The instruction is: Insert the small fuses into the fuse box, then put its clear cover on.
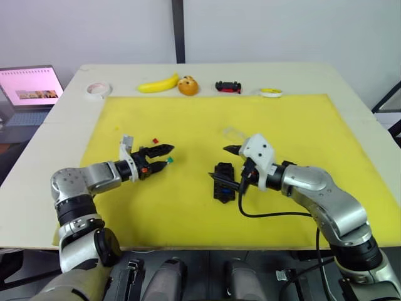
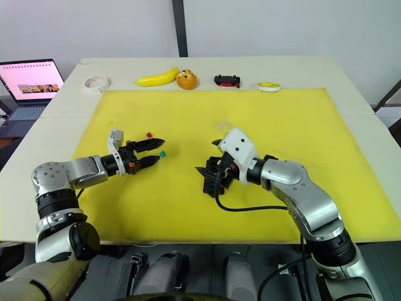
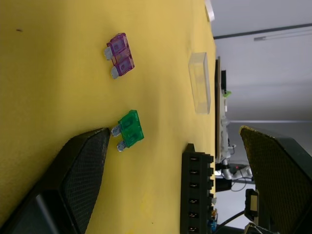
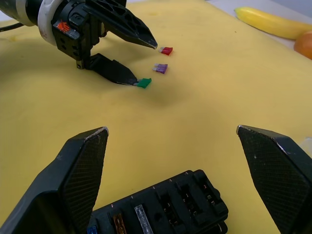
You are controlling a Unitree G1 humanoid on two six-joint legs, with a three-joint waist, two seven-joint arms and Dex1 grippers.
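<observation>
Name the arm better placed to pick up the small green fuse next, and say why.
Left. The left gripper is open with the small green blade fuse at one fingertip, on the yellow mat. The right gripper is open over the black plastic fuse box, away from that fuse.

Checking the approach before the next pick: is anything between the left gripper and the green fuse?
Nothing visible. The open left gripper has one fingertip right at the green fuse on bare yellow mat; the purple fuse lies beside it, apart.
</observation>
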